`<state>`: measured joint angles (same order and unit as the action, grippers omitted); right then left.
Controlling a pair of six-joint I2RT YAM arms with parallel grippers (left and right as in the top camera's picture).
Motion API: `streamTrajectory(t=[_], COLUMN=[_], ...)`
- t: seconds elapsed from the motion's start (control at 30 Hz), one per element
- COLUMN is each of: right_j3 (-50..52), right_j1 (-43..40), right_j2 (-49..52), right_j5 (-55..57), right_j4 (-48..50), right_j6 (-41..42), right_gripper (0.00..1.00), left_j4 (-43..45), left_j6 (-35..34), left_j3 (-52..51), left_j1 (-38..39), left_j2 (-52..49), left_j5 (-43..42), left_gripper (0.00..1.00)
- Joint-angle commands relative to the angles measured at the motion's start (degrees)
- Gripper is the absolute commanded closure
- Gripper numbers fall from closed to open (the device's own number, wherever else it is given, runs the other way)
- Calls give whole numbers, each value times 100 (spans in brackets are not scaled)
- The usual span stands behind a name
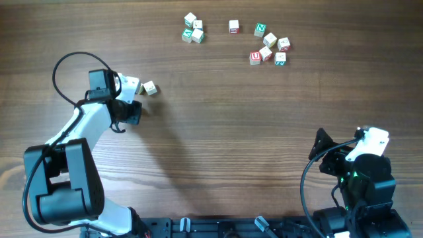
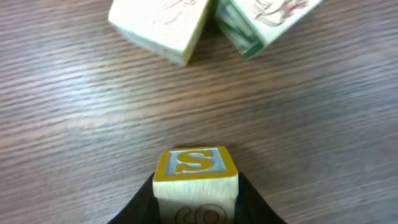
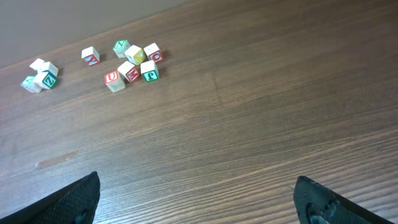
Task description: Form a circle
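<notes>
Your left gripper (image 2: 196, 204) is clamped on the S cube (image 2: 196, 169), fingers (image 2: 140, 208) against both its sides. The circle (image 1: 149, 88) lies at the left of the table (image 1: 218, 145) and is no ring. It is three cubes: the S cube, then bare wood, then just beyond it the pale cube (image 2: 163, 26) and the green-edged cube (image 2: 261, 18) close together. Farther right lie a clump of four cubes (image 1: 197, 36), as best you can count, and seven loose cubes (image 1: 269, 39). Your right gripper (image 3: 199, 208) gapes wide at the near right, holding nothing.

Colours on a brown wood-grain table (image 1: 231, 132)
The S cube (image 2: 196, 171) has a yellow border and a yellow S on grey-blue; the clump of cubes (image 1: 197, 35) is pale with green print; the loose cubes (image 1: 255, 57) show red and green letters
</notes>
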<state>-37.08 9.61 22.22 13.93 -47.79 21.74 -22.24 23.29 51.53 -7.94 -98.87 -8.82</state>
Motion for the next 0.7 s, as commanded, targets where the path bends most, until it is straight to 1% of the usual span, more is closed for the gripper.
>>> streamTrajectory(t=[0.0,0.03,0.07,0.13,0.17,0.23,0.3,0.33,0.53,0.67], right_j3=[22,22,22,22,22,22,22,22,22,22], right_j1=[7,7,7,7,7,7,7,7,7,7], right_j2=[17,17,17,17,17,17,17,20,20,20], right_j5=[-33,-33,-33,-33,-33,-33,-33,-33,-33,-33], right_j4=[11,11,11,11,11,11,11,11,11,11], right_j6=[-57,-57,-57,-57,-57,-57,-57,-57,-57,-57], right_gripper=[0,0,0,0,0,0,0,0,0,0], left_j4=[22,22,22,15,15,17,20,20,20,11], left_j6=[22,-133,-295,-627,-684,-728,-726,-726,-737,-1368], left_j3=[-31,-31,-31,-31,-31,-31,-31,-31,-31,-31], left_j1=[-4,-4,-4,-7,-4,-7,-7,-7,-4,-4], left_j2=[-70,-70,-70,-70,-70,-70,-70,-70,-52,221], left_j5=[-997,-1139,-1156,-1154,-1154,-1152,-1152,-1152,-1156,-1204], left_gripper=[81,85,86,82,76,47,40,38,35,28])
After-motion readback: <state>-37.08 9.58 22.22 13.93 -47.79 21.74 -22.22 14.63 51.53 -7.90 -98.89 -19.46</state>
